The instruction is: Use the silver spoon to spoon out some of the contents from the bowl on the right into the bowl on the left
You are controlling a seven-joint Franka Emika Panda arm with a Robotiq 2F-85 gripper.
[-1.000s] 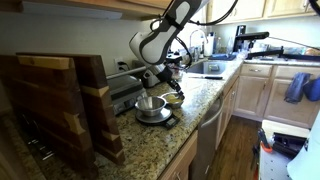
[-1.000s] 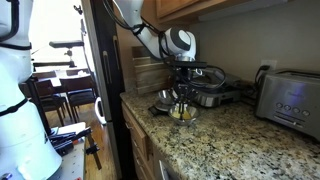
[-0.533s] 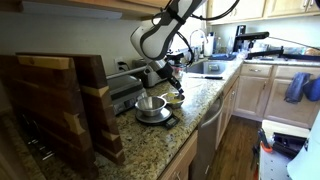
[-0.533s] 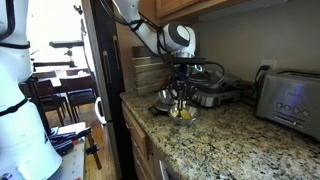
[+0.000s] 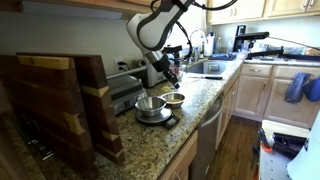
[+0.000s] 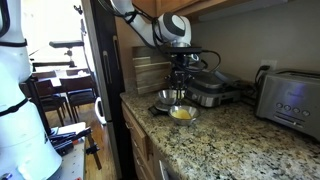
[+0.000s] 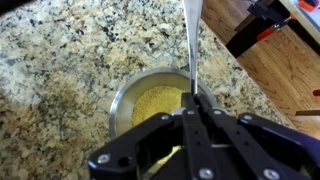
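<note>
My gripper (image 7: pixel 192 118) is shut on the thin handle of the silver spoon (image 7: pixel 191 45), which runs to the top edge of the wrist view; its scoop end shows too. Directly beneath sits a steel bowl (image 7: pixel 122 98) holding the pale yellow contents (image 7: pixel 158 102). In both exterior views the gripper (image 5: pixel 167 72) (image 6: pixel 180 76) hangs a little above the two bowls. The bowl with the contents (image 5: pixel 175 100) (image 6: pixel 183 113) stands nearer the counter edge. The second steel bowl (image 5: pixel 150 105) (image 6: pixel 164 99) stands close beside it on a dark kitchen scale.
Tall wooden cutting boards (image 5: pixel 60 100) stand at one end of the granite counter (image 6: pixel 230 140). A silver toaster (image 6: pixel 290 98) and a dark flat appliance (image 6: pixel 212 96) sit behind the bowls. A sink (image 5: pixel 207 68) lies further along.
The gripper has risen straight up from the bowl of contents, carrying the spoon with it. Both bowls stay where they were.
</note>
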